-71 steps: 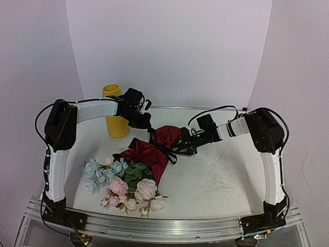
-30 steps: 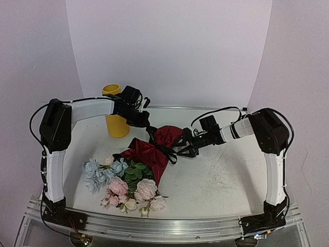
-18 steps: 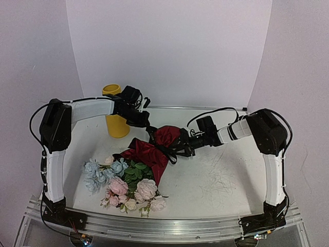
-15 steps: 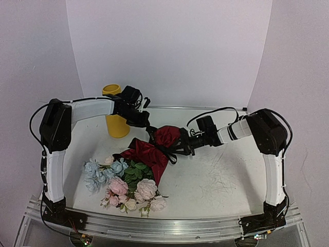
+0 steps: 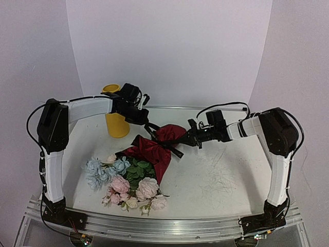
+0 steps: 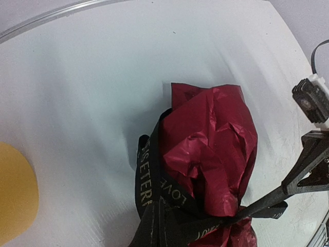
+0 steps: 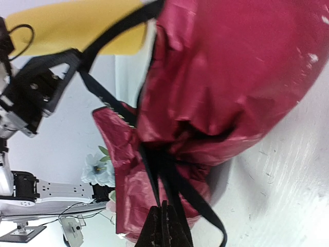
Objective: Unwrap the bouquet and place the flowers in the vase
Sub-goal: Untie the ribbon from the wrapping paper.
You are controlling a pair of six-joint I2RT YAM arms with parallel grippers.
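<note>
At mid-table the bouquet lies still wrapped in dark red paper, its black ribbon pinched taut between the closed left gripper and closed right gripper, so only untying is under way and the yellow vase, far left, awaits the flowers.

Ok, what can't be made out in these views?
- Stems of the flowers: hidden inside the wrapping paper in every view.
- Knot of the black ribbon: cut off at the left wrist view's bottom edge.
- Mouth of the vase: partly behind the left arm in the top view.
</note>
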